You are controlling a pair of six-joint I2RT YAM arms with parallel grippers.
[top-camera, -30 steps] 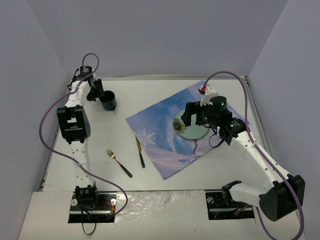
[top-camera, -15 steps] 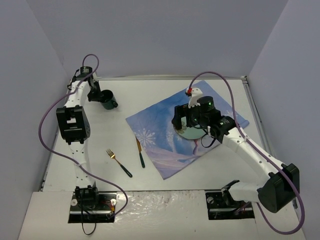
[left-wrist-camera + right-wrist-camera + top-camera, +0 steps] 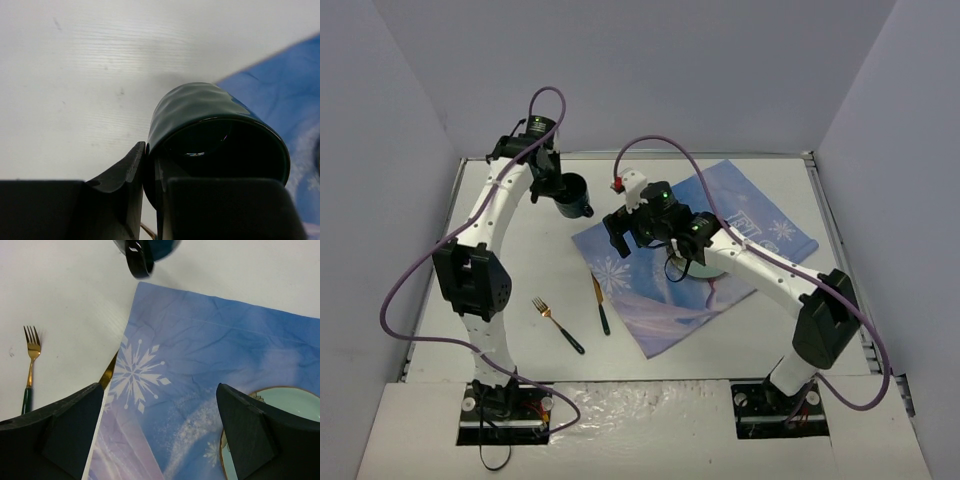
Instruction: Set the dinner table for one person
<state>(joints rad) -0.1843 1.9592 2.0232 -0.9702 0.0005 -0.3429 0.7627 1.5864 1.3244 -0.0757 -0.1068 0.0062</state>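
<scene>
My left gripper point(image 3: 558, 188) is shut on the wall of a dark green mug point(image 3: 574, 196), one finger inside the rim and one outside point(image 3: 131, 170). The mug point(image 3: 215, 130) is tilted above the white dinner table point(image 3: 520, 270), close to the far left corner of the blue printed cloth point(image 3: 650, 290). My right gripper point(image 3: 619, 240) hangs open over the left part of the cloth point(image 3: 200, 355) with nothing between its fingers point(image 3: 65, 430). A gold-rimmed pale plate point(image 3: 285, 415) lies on the cloth to its right.
A gold fork with a green handle point(image 3: 557, 325) and a gold knife point(image 3: 601, 305) lie on the table left of the cloth. The knife blade point(image 3: 107, 373) shows at the cloth's edge, the fork point(image 3: 30, 365) farther left. Grey walls enclose the table.
The left gripper closed on the mug and carried it right toward the cloth. The right arm swung left from above the plate across the cloth, still open.
</scene>
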